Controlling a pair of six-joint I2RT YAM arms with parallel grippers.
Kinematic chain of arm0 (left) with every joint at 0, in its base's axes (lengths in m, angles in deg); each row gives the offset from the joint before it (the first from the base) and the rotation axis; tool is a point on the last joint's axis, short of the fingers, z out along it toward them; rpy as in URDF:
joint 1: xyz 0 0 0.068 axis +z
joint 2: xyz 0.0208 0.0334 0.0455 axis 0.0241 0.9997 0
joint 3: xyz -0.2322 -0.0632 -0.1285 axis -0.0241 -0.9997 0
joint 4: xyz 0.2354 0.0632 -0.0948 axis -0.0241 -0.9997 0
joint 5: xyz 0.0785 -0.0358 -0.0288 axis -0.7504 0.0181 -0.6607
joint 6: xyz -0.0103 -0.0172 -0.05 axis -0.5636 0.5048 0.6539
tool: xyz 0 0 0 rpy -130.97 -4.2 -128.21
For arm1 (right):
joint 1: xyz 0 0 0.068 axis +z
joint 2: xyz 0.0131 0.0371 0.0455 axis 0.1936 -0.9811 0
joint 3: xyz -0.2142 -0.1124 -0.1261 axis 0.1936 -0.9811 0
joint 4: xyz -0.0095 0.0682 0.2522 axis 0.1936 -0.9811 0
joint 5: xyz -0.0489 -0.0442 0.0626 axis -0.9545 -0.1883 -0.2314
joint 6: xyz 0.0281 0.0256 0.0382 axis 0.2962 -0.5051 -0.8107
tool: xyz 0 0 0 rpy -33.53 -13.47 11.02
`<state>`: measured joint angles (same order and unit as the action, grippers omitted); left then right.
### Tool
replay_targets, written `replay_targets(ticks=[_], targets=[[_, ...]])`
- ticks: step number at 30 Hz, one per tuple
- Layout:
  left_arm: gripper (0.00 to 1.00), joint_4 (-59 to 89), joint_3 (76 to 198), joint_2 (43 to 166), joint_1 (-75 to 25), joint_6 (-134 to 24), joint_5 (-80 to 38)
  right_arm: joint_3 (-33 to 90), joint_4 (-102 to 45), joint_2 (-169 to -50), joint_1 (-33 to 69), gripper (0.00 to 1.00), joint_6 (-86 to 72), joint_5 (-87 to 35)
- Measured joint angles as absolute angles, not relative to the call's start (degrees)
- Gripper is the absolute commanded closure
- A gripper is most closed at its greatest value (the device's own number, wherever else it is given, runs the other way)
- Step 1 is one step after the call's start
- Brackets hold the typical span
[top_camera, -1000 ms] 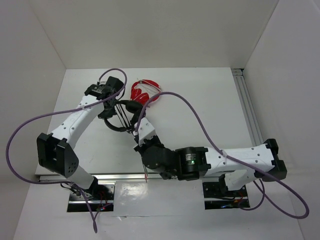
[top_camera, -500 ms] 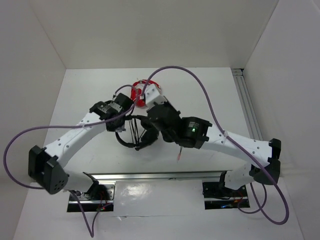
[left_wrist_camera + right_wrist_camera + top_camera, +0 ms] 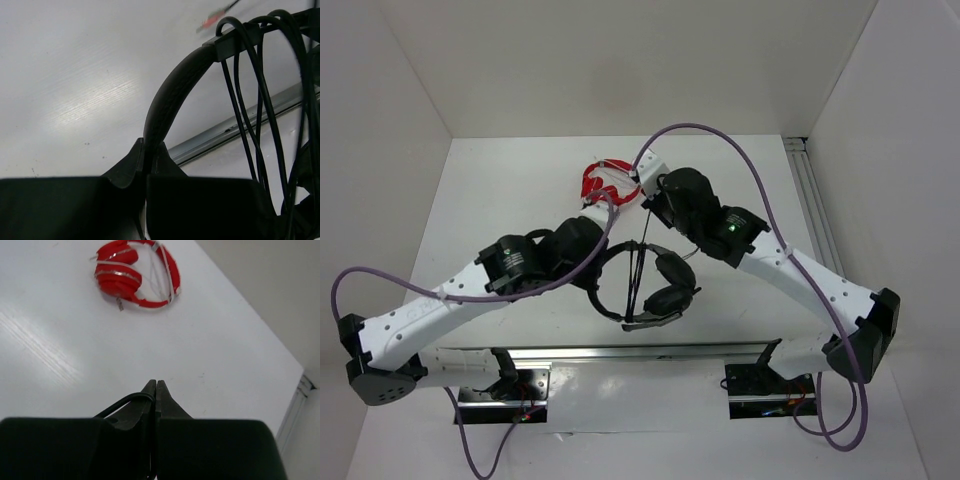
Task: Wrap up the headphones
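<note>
The black headphones (image 3: 655, 285) hang just above the table's near middle. My left gripper (image 3: 598, 262) is shut on their padded headband (image 3: 170, 95), which rises from between the jaws (image 3: 150, 150). Several strands of the thin black cable (image 3: 250, 100) run wound across the headband's end, seen in the top view as taut lines (image 3: 638, 270). My right gripper (image 3: 645, 192) is behind the headphones, shut on the cable (image 3: 125, 402), which loops out to the left of its closed fingertips (image 3: 156, 385).
Red headphones (image 3: 605, 180) (image 3: 135, 272) lie on the table at the back, just beyond my right gripper. A metal rail (image 3: 620, 352) (image 3: 235, 130) runs along the near edge, and another (image 3: 815, 210) along the right side. White walls enclose the table.
My left arm has carried the black headphones rightward and nearer. My right arm has swung from the near edge over them to the back, beside the red headphones, keeping hold of the cable.
</note>
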<state>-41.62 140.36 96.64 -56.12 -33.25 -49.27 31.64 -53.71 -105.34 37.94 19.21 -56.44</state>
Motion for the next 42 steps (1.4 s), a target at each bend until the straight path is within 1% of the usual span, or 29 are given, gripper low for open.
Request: replay_targets(ticks=[4, 7, 11, 12, 15, 16, 18, 21, 24, 29, 31, 35, 41, 42], targets=[[1.00, -48.26, 150.54, 95.92, -57.21, -33.14, -51.08, 27.73, -53.47, -104.75, 32.39, 0.99, 18.45, -44.48], [1.00, -54.03, 157.73, 95.64, -57.21, -33.45, -51.91, 27.91, -50.98, -104.40, 31.17, 0.99, 16.98, -35.35], [1.00, -59.60, 163.42, 95.27, -57.27, -34.69, -50.82, 27.82, -45.29, -103.90, 29.44, 0.87, 13.05, -22.58], [1.00, -60.22, 164.12, 94.89, -57.30, -34.91, -50.12, 26.49, -42.04, -103.68, 28.87, 0.82, 11.13, -19.21], [1.00, -61.29, 165.36, 93.30, -58.10, -35.46, -46.38, 18.84, -30.69, -103.38, 27.80, 0.77, 5.33, -13.95], [1.00, -61.64, 165.84, 92.51, -58.59, -35.70, -44.88, 15.73, -26.54, -103.99, 27.71, 0.73, 2.80, -12.22], [1.00, -62.69, 167.05, 91.44, -59.07, -35.70, -43.69, 10.31, -18.41, -106.11, 28.13, 0.69, -1.84, -8.99], [1.00, -63.52, 168.73, 91.16, -58.85, -34.65, -44.09, 4.63, -6.98, -111.20, 30.66, 0.67, -8.28, -6.58], [1.00, -63.91, 170.32, 91.51, -59.26, -33.21, -44.55, 2.62, 2.99, -118.35, 32.83, 0.67, -13.22, -5.53], [1.00, -64.59, 173.41, 92.82, -59.22, -29.88, -47.69, 2.46, 11.12, -127.31, 34.99, 0.67, -17.38, -6.54], [1.00, -66.05, 175.29, 93.28, -59.22, -27.96, -50.45, 2.44, 12.58, -128.91, 35.19, 0.64, -18.38, -6.98], [1.00, -66.82, 176.55, 92.32, -56.99, -24.79, -55.06, 0.52, 16.67, -129.63, 35.38, 0.64, -19.54, -7.67], [1.00, -68.13, 176.95, 91.46, -54.04, -22.65, -57.68, -4.14, 19.97, -129.63, 35.47, 0.64, -20.76, -8.53], [1.00, -68.15, 176.95, 91.49, -54.02, -22.58, -57.68, -4.16, 20.21, -129.63, 35.52, 0.66, -20.87, -8.66]])
